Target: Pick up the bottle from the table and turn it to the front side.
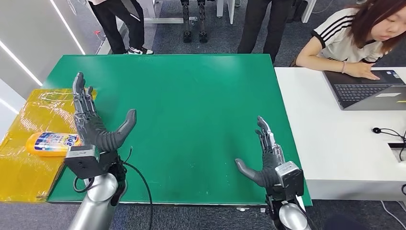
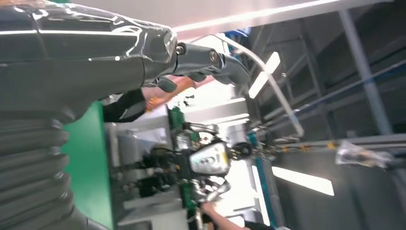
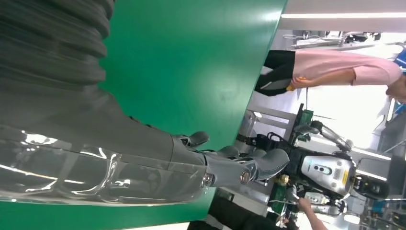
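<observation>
A green table seen from above, with both robot hands raised over its near edge. To the left of the green surface lies a sheet of crinkled yellow plastic, and on it rests the bottle, lying flat on its side. The bottle is orange-yellow with a white and blue label bearing colourful lettering; its end nearest the table is hidden behind the left hand. That hand hovers at the table's left edge, just beside the bottle, holding nothing, its dark fingers stretched straight and the thumb spread wide to the side. The right hand hovers over the near right part of the table, well apart from the bottle, also empty, with fingers extended and thumb held out. To the right stands a white table carrying a laptop, where a seated person in a white striped shirt rests a hand. Legs of people standing show beyond the far edge
</observation>
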